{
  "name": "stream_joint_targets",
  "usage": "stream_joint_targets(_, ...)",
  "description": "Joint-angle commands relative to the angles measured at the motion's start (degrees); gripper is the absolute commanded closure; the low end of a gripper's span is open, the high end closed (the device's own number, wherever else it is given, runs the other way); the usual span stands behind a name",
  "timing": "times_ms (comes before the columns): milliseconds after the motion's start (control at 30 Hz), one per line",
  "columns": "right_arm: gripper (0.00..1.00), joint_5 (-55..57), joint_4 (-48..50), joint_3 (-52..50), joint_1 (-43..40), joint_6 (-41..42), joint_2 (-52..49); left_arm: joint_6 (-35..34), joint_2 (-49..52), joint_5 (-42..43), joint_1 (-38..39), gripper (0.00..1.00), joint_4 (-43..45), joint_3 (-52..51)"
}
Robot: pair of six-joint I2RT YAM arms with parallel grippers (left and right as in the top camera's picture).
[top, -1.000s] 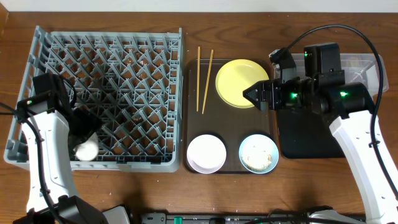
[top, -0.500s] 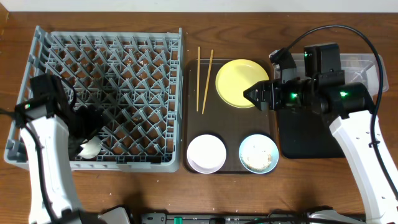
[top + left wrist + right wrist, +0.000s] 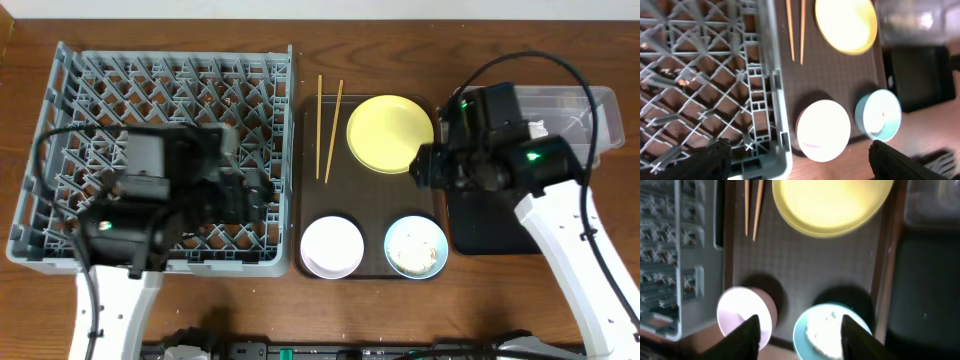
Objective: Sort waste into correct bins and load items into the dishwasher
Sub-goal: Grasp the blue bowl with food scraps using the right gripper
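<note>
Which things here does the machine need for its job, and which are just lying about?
Job: grey plastic dish rack, wooden chopsticks, round yellow plate, small white round dish, light blue bowl, white rice scraps, clear plastic tub, shallow black tray.
Lying about: dark brown serving tray, wooden table.

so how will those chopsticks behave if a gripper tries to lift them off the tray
Probably stiff and light: the chopsticks look like thin, straight wooden sticks. Lying flat on the brown tray, they offer little to pinch, and a nudge could roll or skid them. They lie apart, so one grasp likely takes only one.
</note>
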State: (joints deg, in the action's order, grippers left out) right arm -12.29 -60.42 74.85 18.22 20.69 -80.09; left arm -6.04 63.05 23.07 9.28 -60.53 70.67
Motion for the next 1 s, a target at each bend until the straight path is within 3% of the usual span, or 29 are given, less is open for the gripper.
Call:
stream_joint_targets(0, 0.55, 2.2, -2.4, -1.3, 4.5, 1.6, 0.3, 1.1, 1.8, -6.4, 3.8, 0.11, 0.3, 0.8)
stream_joint_targets(100, 0.57, 2.5, -2.8, -4.8, 9.7, 2.8, 0.3, 1.0, 3.1, -6.7, 4.5, 0.11, 1.1, 0.8)
stream_joint_targets(333, 0.67, 7.7, 5.0, -18.0, 16.5, 17.3, 0.2, 1.0, 3.5, -6.7, 4.5, 0.09, 2.4, 0.8)
stream_joint_targets(433, 0.67, 4.6, 10.4, -21.2, 16.9, 18.5, -0.1, 1.0, 3.5, -6.7, 4.5, 0.09, 2.4, 0.8)
stream_joint_targets(567, 0.62, 7.0, 10.4, -21.4, 17.0, 24.3, -2.8, 1.0, 3.5, -6.7, 4.5, 0.08, 2.4, 0.8)
stream_joint_targets(700, 0.62, 5.7, 13.1, -21.4, 17.0, 25.3, -8.9, 0.9, 3.5, -6.6, 4.5, 0.08, 2.4, 0.8)
stream_joint_targets(867, 0.78, 4.9, 15.7, -21.2, 16.2, 27.7, -14.9, 0.9, 3.5, -6.6, 4.5, 0.08, 2.4, 0.8)
stream_joint_targets(967, 0.92, 4.3, 15.9, -21.2, 15.1, 27.7, -15.2, 0.9, 3.5, -6.6, 4.5, 0.08, 2.3, 0.8)
